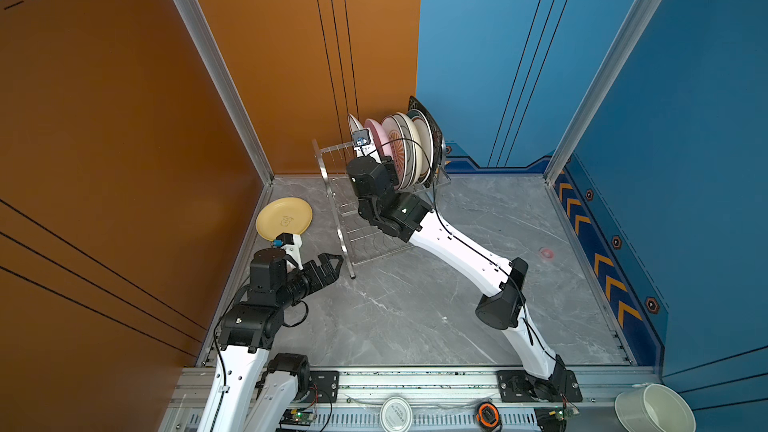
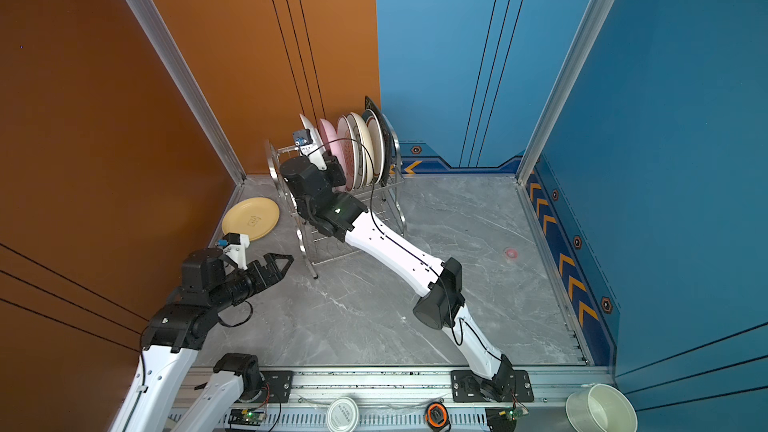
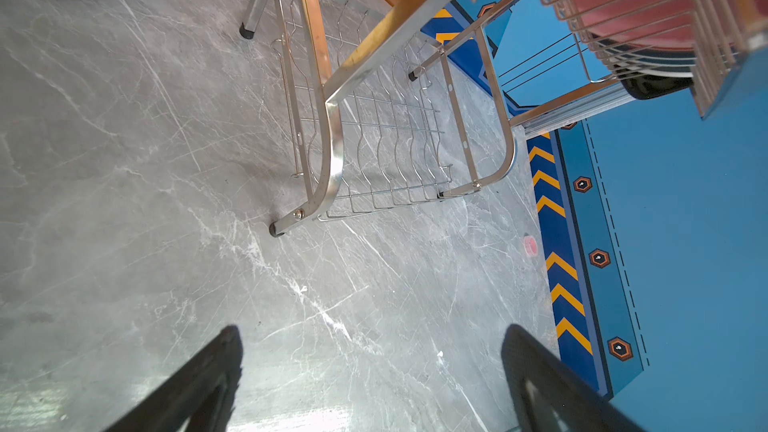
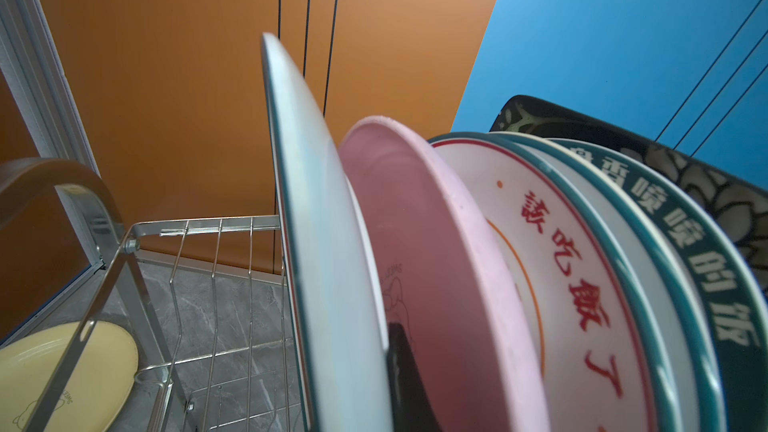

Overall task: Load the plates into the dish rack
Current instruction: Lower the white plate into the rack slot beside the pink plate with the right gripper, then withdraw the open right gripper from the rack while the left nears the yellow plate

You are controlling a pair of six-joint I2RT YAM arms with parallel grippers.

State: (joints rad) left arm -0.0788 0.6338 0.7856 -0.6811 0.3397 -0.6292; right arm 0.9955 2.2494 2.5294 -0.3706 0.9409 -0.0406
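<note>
The left gripper [image 1: 333,262] hangs over the desk [image 1: 415,305], jaws wide and empty; behind it the yellow plate [image 1: 284,218] lies unloaded beside the dish rack [image 3: 332,151], where the right gripper [image 4: 386,384], jaws clamped on a white plate [image 4: 316,201], holds it upright beside those already racked.

Orange wall [image 1: 104,118] left, blue wall [image 1: 685,118] rt, grey marble floor [image 1: 415,305], chevron trim [image 1: 602,261].

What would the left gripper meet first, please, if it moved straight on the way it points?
Probably the dish rack, at its near leg; the open left gripper points there over bare table, depth uncertain.
</note>
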